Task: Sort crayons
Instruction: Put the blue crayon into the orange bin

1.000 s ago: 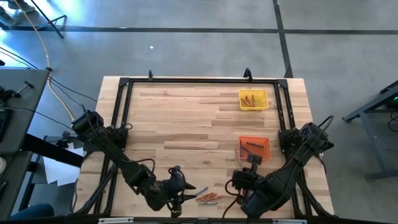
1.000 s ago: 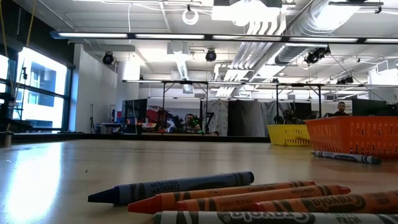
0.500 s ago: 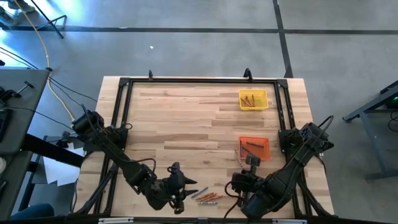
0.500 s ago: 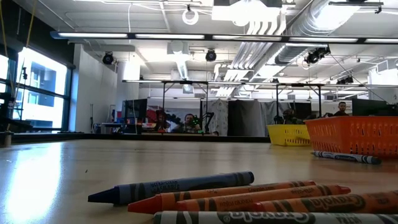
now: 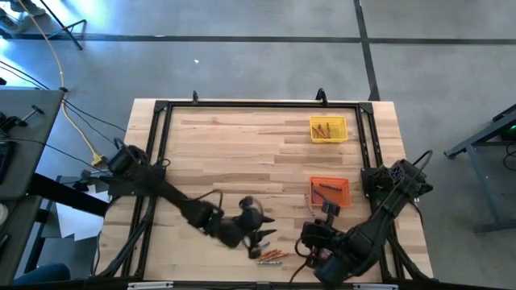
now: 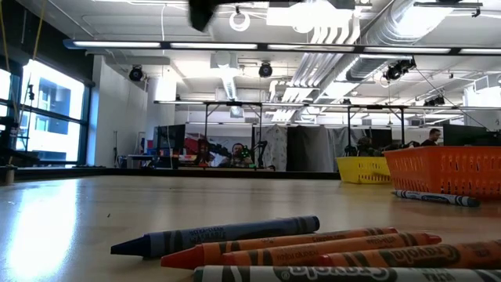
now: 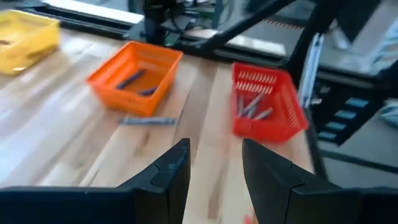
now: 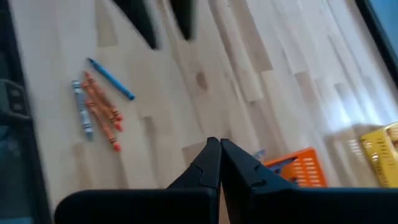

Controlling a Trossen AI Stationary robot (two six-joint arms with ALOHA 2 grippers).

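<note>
Your left gripper (image 7: 214,163) hangs with fingers spread and empty, bare wood ahead of them up to the orange tray (image 7: 135,76) and red tray (image 7: 267,102). The crayons (image 5: 269,256) lie bunched just beside its fingertips, near the table's front edge (image 5: 242,282). Your right gripper (image 8: 219,154) is clenched shut, empty.

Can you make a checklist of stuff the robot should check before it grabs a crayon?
1. Left gripper open and empty: ok, its fingers stand apart with nothing between them.
2. Loose crayons in plain sight near the table's front edge: ok.
3. Left gripper right over the crayons: not ok; in the high view it sits just behind the pile.
4. Right gripper out of the way: ok, shut, off to the side.
5. Orange tray and yellow tray ready: ok, both already hold crayons.
6. Blue crayon touching the orange ones: cannot tell.
</note>
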